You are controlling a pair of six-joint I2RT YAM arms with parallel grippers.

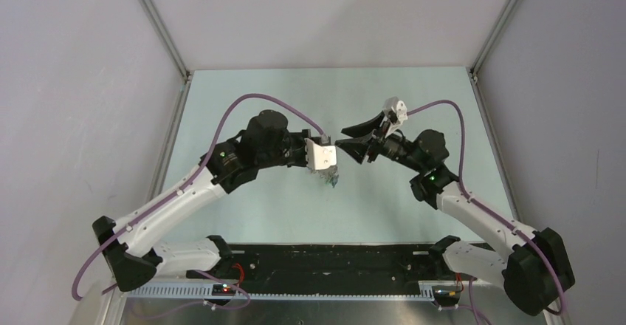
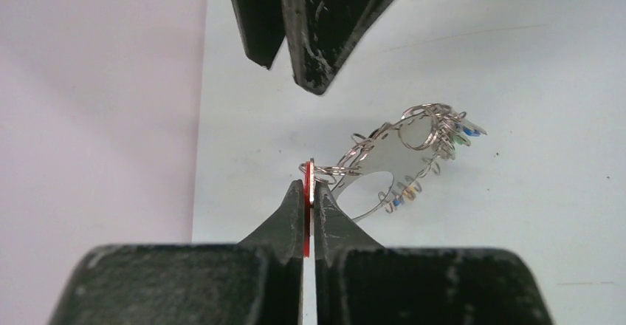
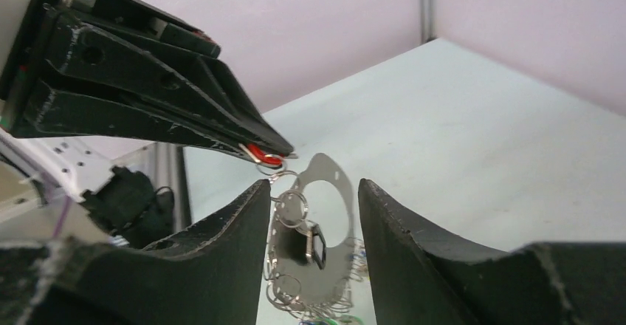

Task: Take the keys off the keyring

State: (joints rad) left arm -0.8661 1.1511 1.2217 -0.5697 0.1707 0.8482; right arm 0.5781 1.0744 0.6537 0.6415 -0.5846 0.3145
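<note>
My left gripper (image 2: 310,186) is shut on the red head of a key (image 2: 308,214) and holds it above the table. The keyring (image 2: 384,148), a flat grey metal oval with a hole, hangs from that key by small wire rings. More keys with blue, green and yellow heads (image 2: 458,134) are strung round its far edge. My right gripper (image 3: 316,185) is open, both fingers still short of the hanging keyring (image 3: 329,168), not touching it. The red key (image 3: 264,155) shows in the left fingertips just above. In the top view both grippers (image 1: 334,159) (image 1: 340,138) meet over mid-table.
A small black tag (image 3: 316,245) hangs from a ring in front of the keyring. The pale table (image 1: 251,214) is fenced by grey walls with metal posts (image 1: 159,26). A black strip (image 1: 332,255) runs along the near edge between the arm bases.
</note>
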